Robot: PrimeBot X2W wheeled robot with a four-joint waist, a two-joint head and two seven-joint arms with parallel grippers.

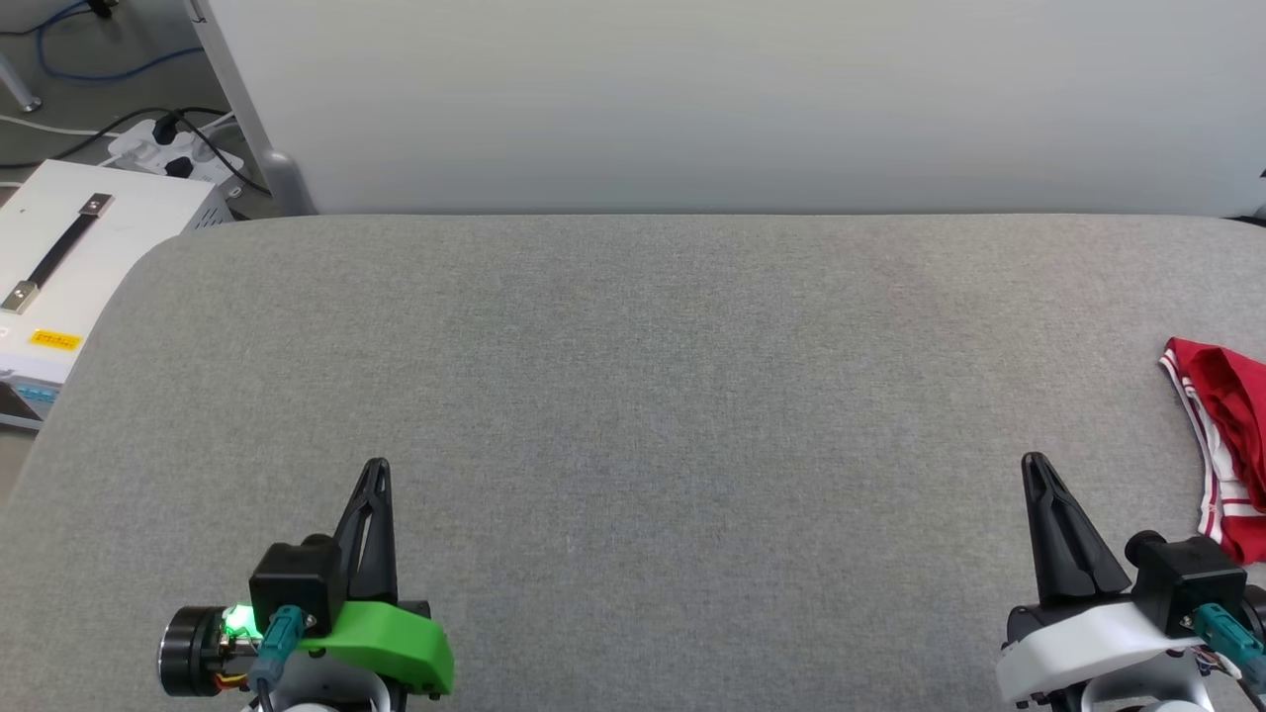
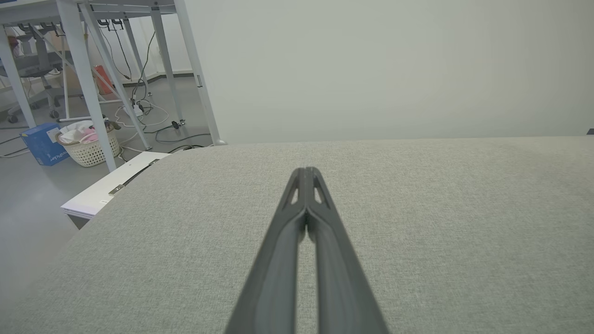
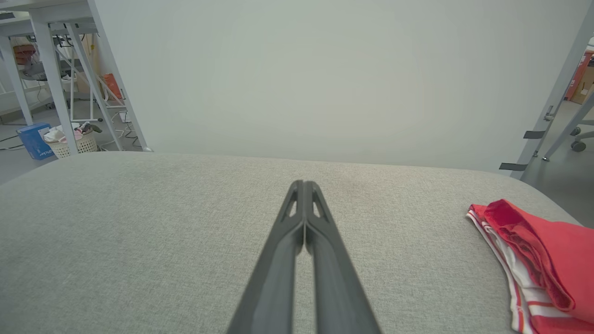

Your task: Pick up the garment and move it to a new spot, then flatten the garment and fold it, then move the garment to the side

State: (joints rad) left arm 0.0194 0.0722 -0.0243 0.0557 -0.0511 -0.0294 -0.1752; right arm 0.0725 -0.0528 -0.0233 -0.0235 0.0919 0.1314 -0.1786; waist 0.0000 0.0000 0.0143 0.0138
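Note:
The garment lies folded in layers at the right edge of the grey cloth-covered table; it is red with white parts and red-and-white striped trim. In the right wrist view the garment sits at the lower right, cut off by the frame. My right gripper rests at the lower right, shut and empty, a short way left of the garment; its fingers are pressed together. My left gripper is at the lower left, shut and empty, far from the garment, seen pressed together in its wrist view.
A pale partition wall stands behind the table's far edge. Off the table's left edge sit a white box with a black handle and a power strip with cables. Table legs and a laundry basket stand further left.

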